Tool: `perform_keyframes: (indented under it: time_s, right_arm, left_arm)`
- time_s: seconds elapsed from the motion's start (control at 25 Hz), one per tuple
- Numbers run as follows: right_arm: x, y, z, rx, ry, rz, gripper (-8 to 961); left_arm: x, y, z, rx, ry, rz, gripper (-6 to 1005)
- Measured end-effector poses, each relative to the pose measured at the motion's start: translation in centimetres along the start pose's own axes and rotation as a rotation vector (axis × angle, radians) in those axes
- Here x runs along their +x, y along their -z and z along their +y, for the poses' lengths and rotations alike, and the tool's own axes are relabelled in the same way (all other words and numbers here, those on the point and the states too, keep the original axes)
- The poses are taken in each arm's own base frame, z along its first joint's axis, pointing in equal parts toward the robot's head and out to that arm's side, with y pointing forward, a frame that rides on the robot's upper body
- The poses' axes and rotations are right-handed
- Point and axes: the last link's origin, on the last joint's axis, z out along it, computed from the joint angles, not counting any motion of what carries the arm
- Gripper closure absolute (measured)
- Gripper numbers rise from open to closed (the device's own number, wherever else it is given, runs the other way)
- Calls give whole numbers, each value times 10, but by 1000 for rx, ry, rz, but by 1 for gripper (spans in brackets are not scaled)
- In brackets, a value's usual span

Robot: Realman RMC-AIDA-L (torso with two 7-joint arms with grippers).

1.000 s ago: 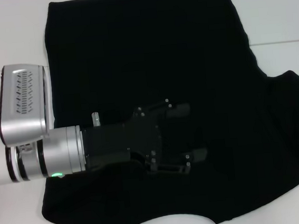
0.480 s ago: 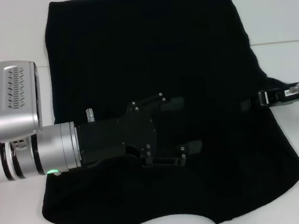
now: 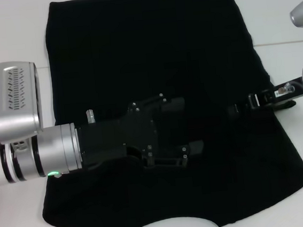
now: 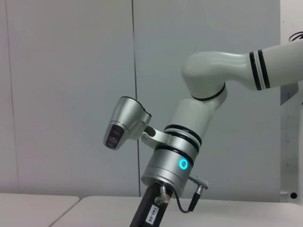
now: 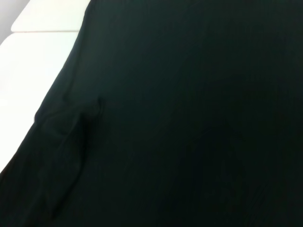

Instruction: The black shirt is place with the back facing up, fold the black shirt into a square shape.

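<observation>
Black fabric fills most of what we inspect: the black shirt (image 3: 152, 65) lies spread on the white surface (image 3: 4, 36), its curved neckline at the near edge and its straight hem at the far edge. Nearest to us, the left gripper (image 3: 182, 126) reaches in from the left side and hovers high over the middle of the garment, its fingers (image 3: 172, 105) spread apart with nothing between them. Level with it, the right gripper (image 3: 236, 108) has entered from the right edge and sits over the right flank of the shirt. We cannot tell whether its fingers are apart or together, since black parts merge with black cloth. The right wrist view shows mostly cloth (image 5: 189, 118), with a shallow ridge of folded material near the fabric's edge.

We judge the right sleeve to be tucked inward already, so the side-fold stage is in hand; the left sleeve is not visible either. The next move likely calls for securing a clean hold on a side edge and carrying it across without dragging the lower layer.
</observation>
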Motion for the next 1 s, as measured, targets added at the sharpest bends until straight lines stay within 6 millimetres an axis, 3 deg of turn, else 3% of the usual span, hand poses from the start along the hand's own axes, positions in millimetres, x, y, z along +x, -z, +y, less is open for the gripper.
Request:
perform_keyframes:
  time_s: [0.16, 0.32, 0.56, 0.76, 1.0]
  right_arm:
    - [-4, 8, -13, 42, -50, -56, 741]
    - [-3, 21, -34, 85, -107, -119, 539]
    - [11, 37, -62, 151, -222, -163, 309]
    - [23, 37, -74, 211, -267, -145, 308]
    - [25, 29, -73, 228, -259, -120, 307]
  left_arm:
    - [-2, 1, 0, 7, 6, -3, 63]
    - [-3, 1, 1, 9, 9, -3, 63]
    - [-3, 1, 1, 8, 11, -2, 63]
    - [-3, 0, 1, 3, 10, -4, 62]
    - [-2, -1, 2, -2, 7, -3, 62]
